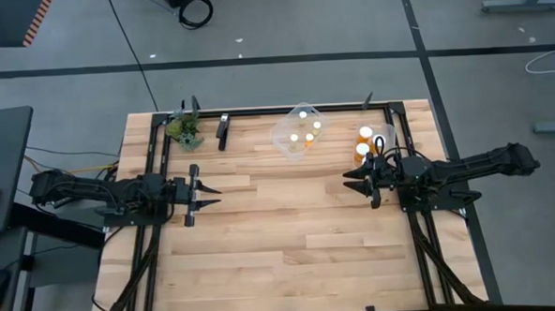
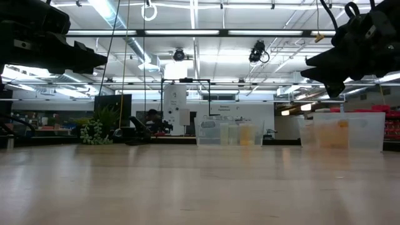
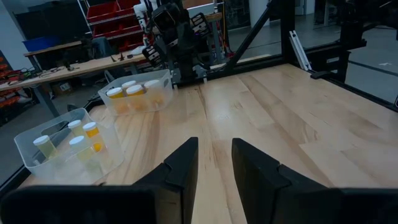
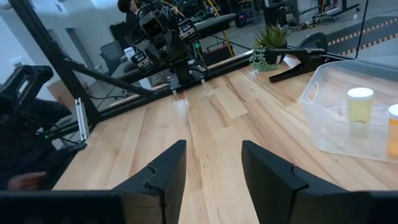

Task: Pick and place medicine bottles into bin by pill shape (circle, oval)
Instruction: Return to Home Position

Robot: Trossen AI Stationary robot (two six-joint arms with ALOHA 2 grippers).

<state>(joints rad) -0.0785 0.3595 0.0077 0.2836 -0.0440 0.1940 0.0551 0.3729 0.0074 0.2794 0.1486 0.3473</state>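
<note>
Though near the medicine bottles, right end effector released; left end effector likewise.

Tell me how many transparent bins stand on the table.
2. The middle bin stands near the far edge of the table, about at its centre; the right bin stands beside it, by the table's right edge. No other shows.

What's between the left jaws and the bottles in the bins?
Nothing visible does. Bare wooden tabletop runs from the left gripper, jaws open, to the two clear plastic bins, and the white-capped medicine bottles already sit inside them. The right gripper hangs beside the right-hand bin, jaws open.
</note>
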